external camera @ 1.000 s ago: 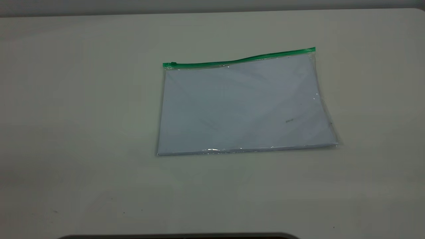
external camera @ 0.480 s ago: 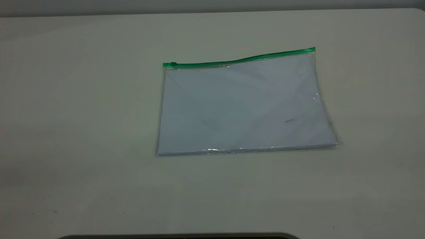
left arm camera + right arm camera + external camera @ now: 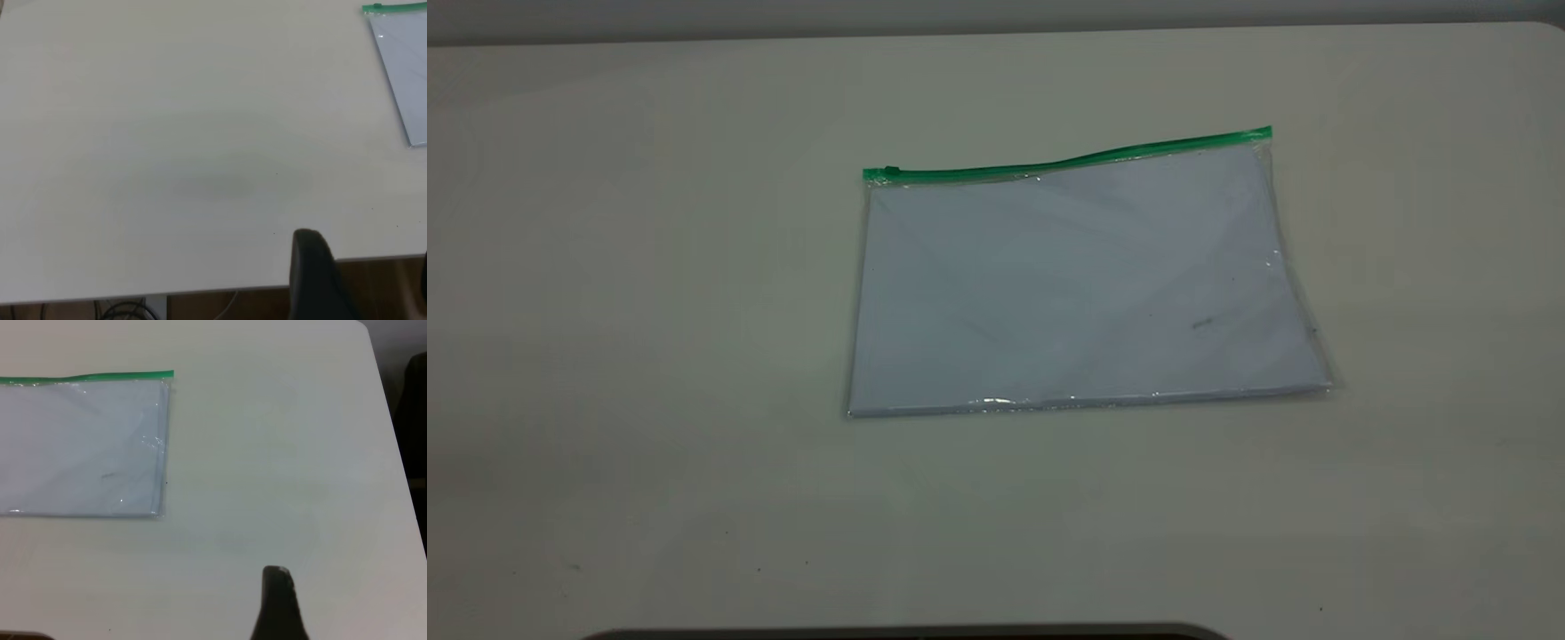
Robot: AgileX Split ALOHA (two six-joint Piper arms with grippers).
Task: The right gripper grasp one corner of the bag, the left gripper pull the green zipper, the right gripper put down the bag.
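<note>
- No change across the last second in the exterior view: same pose and same place for the bag point(image 3: 1080, 284), with no arm entering that view.
- Lying flat on the pale table point(image 3: 605, 356), a little right of centre, with nothing holding any corner; clear plastic, with what looks like white paper point(image 3: 1049, 302) inside.
- Green zipper point(image 3: 1067, 162) along the far edge, its strip bowing up slightly toward the right end.
- Small green slider point(image 3: 891, 170) at the left end of that strip; too small here to tell whether the mouth of the bag is sealed or parted.
- Left gripper point(image 3: 367, 267) at the near table edge, well apart from the bag, with only the bag's left corner in its wrist view; probably standing apart, judging by one dark finger point(image 3: 310, 267) and a dark sliver at the frame's border.
- Right gripper point(image 3: 279, 603) well up over bare table, near the bag's right side but not touching it; apart or together cannot be told from this view.
- For the task: bag down on the table and released, as the final step wants, yet equally a fit for a bag waiting for the corner grasp. No telling which from the stillness alone.
</note>
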